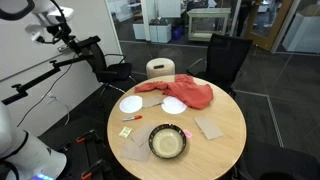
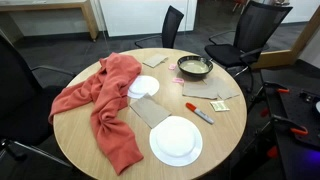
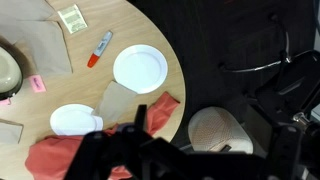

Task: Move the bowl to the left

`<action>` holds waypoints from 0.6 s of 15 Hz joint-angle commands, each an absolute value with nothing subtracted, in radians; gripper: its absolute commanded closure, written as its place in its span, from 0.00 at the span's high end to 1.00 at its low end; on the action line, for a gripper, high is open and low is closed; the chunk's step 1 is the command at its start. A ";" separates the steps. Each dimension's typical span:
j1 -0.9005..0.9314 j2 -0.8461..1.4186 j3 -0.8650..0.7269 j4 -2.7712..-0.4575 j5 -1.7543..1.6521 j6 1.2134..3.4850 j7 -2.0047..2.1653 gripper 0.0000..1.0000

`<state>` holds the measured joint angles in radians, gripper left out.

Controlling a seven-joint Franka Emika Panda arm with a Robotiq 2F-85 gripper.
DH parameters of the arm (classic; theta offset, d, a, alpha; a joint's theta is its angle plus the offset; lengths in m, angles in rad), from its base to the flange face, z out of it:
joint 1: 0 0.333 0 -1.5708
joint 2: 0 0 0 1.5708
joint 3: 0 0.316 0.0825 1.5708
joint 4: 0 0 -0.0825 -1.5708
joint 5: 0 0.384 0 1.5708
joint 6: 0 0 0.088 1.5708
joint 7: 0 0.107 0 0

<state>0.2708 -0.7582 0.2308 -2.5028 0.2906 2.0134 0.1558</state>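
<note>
While my wrist view looks down on the desk [image 3: 115, 20], I see the bowl [image 3: 5, 70] cut off at the left edge, then a red marker [image 3: 100, 47], then a white plate [image 3: 139, 68] — all apart. My end effector [image 3: 125, 142] is a dark blur — I cannot tell how open it is.

Arm [image 1: 22, 148]: smooth white rounded shells in an exterior view, bulky at the lower link, no seams or screws discernible. Up near the frame top, more white casing with black fittings at the far end. Gripper [image 3: 120, 128] in wrist view is matte black, blocky and out of focus — fingers dark, markings unreadable.
</note>
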 commanded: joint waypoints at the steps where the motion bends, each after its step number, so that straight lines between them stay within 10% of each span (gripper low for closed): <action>1: 0.266 -0.758 0.234 -2.499 0.293 2.009 0.154 1.00; 9: 0.227 -0.733 0.247 -2.498 0.269 2.046 0.189 1.00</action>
